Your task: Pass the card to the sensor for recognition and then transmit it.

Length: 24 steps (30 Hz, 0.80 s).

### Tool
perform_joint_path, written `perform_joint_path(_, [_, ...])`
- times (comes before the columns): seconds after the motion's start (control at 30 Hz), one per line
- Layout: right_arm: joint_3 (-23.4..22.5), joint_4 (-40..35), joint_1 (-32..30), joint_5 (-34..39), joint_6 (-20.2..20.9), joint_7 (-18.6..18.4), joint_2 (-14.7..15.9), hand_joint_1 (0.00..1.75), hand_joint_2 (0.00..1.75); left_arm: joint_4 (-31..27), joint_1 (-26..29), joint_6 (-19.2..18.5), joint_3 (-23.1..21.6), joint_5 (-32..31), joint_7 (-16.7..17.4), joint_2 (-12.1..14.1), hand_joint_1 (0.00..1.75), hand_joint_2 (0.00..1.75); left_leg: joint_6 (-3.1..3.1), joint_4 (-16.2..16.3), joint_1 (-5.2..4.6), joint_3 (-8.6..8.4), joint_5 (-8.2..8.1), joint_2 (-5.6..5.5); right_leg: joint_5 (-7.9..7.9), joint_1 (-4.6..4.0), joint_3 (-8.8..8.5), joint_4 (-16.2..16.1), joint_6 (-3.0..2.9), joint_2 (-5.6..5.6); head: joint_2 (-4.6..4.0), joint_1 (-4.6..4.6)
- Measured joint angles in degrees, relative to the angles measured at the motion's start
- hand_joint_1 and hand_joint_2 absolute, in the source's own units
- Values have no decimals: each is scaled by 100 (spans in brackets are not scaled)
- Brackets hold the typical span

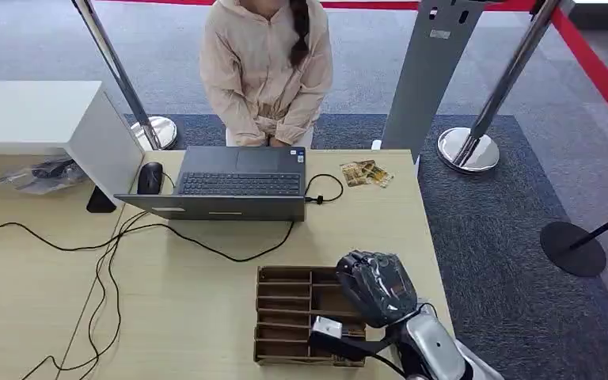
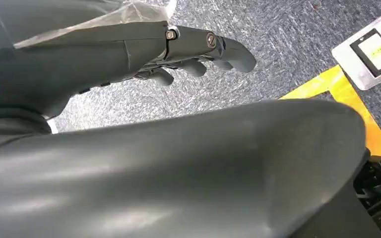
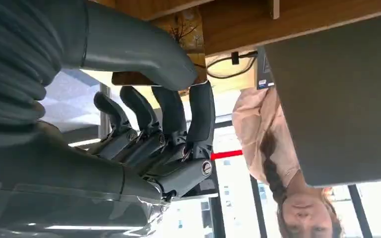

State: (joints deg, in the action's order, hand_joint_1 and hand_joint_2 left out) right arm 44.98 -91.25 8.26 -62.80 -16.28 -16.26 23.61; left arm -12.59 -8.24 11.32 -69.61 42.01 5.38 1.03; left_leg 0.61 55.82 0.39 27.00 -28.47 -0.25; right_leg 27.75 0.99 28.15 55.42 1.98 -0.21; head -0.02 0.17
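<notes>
Gold-patterned cards [image 1: 366, 172] lie on the wooden desk [image 1: 206, 269] near its far right edge, just right of the laptop [image 1: 237, 186]. My right hand [image 1: 376, 285] hovers over the right end of a brown compartment tray [image 1: 285, 313], well short of the cards. In the right wrist view that hand [image 3: 163, 124] has its fingers [image 3: 201, 114] close to the thumb [image 3: 139, 44] and holds nothing; a patterned card [image 3: 183, 27] shows beyond the thumb. My left hand [image 2: 178, 49] hangs over grey carpet, holding nothing.
A person [image 1: 265, 67] stands behind the desk facing the laptop. A black mouse [image 1: 150, 177] and loose cables [image 1: 111, 261] lie left of the laptop. A white box [image 1: 47, 119] stands at the desk's far left. Barrier posts [image 1: 467, 146] stand beyond the desk.
</notes>
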Motion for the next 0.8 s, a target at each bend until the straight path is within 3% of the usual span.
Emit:
perform_joint_path(0.2, [-114,-151,30,-140,22,0,2,175,175,0,0,-2,0,-2,-7,0,0,0,0,0,0,1,0,0,0,0,0,0,0,0,0,0])
perform_joint_path(0.53, [-391,-555,154,-391,361,57,7,173,175,0,0,-9,-2,4,-26,0,0,0,0,0,0,0,0,0,0,0,-1,0,0,0,0,0])
perform_joint_path(0.8, [-474,-695,198,-520,387,129,2,173,175,0,-5,-11,-2,20,-26,0,0,0,0,0,0,1,0,0,0,0,0,0,0,0,0,0])
